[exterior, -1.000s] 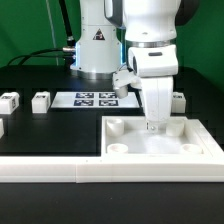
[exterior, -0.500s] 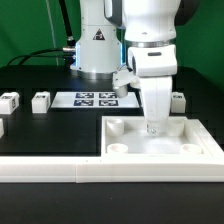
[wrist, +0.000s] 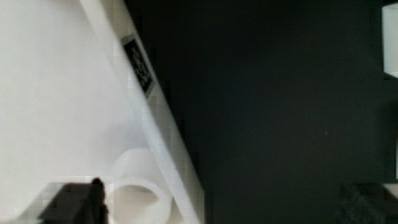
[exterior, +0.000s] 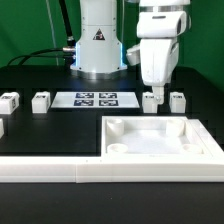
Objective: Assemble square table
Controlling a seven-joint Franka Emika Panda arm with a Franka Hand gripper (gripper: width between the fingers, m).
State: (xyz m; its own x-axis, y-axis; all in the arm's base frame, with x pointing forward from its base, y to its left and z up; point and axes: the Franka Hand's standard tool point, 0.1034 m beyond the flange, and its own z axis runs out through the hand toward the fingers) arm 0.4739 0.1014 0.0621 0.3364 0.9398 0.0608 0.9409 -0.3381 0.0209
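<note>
White rail (exterior: 60, 168): long smooth plastic strip, just in front of the square table.
Square table (exterior: 160, 140): glossy white slab with a raised rim and round corner sockets, flat on the black board.
Black board (exterior: 50, 125): matte, spreading beyond the square table.
Legs: small white tagged blocks, two (exterior: 151, 100) (exterior: 178, 100) just behind the square table.
Gripper (exterior: 152, 86): above the square table's far edge, dark fingers (wrist: 75, 200) spread wide, holding nothing.
Marker board (exterior: 97, 99): thin, flat, behind the square table.
Room: green backdrop (exterior: 30, 25).
</note>
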